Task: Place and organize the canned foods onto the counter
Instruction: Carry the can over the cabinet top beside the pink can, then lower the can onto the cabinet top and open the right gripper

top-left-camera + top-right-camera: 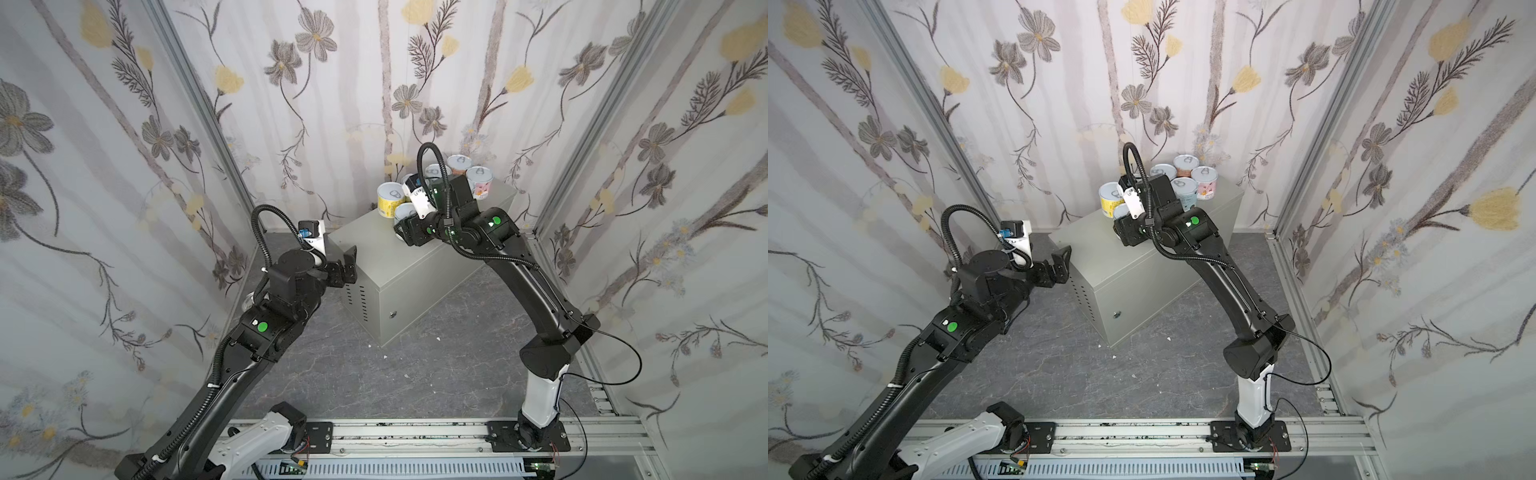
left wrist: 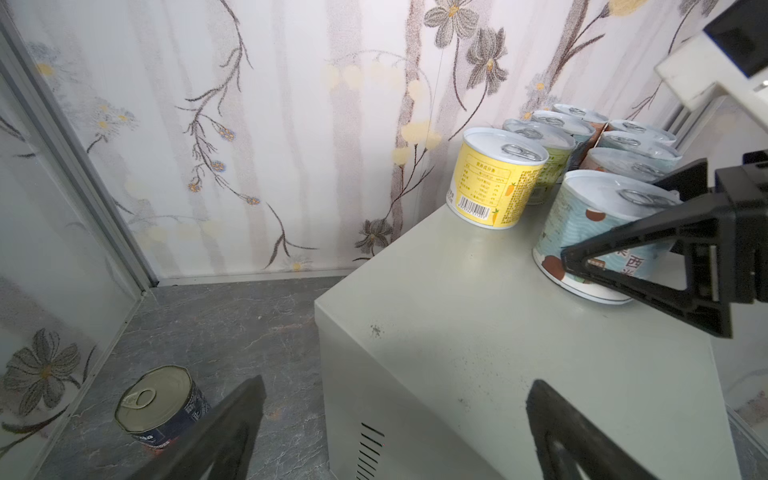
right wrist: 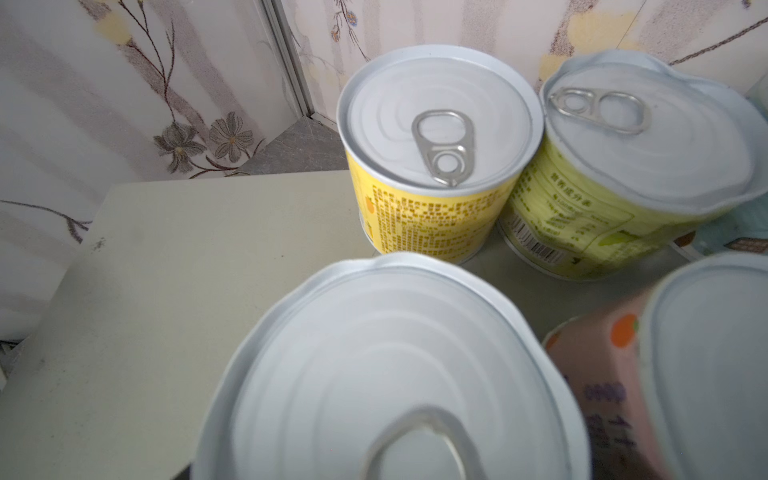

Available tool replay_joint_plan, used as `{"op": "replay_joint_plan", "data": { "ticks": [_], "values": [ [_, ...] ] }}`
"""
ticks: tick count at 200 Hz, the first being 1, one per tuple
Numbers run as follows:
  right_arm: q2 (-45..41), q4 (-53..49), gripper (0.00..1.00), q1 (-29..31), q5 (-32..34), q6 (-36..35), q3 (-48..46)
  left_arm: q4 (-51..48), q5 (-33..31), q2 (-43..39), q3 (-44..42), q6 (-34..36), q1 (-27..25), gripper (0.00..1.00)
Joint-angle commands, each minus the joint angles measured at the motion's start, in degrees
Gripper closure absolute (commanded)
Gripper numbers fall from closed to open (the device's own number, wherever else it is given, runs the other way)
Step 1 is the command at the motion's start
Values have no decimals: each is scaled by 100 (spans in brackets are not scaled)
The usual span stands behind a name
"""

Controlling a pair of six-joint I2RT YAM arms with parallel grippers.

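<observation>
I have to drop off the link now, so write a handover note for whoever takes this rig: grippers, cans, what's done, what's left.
Grippers: left gripper open and empty, hovering by the vented end of the counter. The right gripper is shut on the teal can, which looks set down on the counter top.
Cans: yellow can and the other white-lidded cans stand grouped at the counter's far end. The navy can is on the floor off the vented end.
Done: eight white lids are up, counting the teal can.
Left: release the teal can and fetch the navy can; the left gripper looks nearest.
</observation>
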Motion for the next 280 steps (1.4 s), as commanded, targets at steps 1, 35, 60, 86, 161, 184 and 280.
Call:
{"op": "replay_joint_plan", "data": {
  "ticks": [1,35,60,86,161,184,280],
  "values": [
    [42,431,27,-7,39,-59,52,208,18,-15,-4,35,14,0],
    [9,427,16,-7,13,-76,52,203,44,-67,12,36,13,0],
    [-93,476,10,2,-49,-65,52,195,88,-112,28,32,13,0],
    [-262,575,4,19,-52,-54,52,187,123,-163,47,0,14,0],
    [-1013,679,4,97,240,12,-109,134,171,-408,27,-70,13,0],
    [-1406,943,26,177,186,125,-795,129,176,-476,-58,-99,14,0],
    [-1989,2050,68,221,-350,551,-2629,117,141,-525,-235,-106,22,0]
  ]
}}
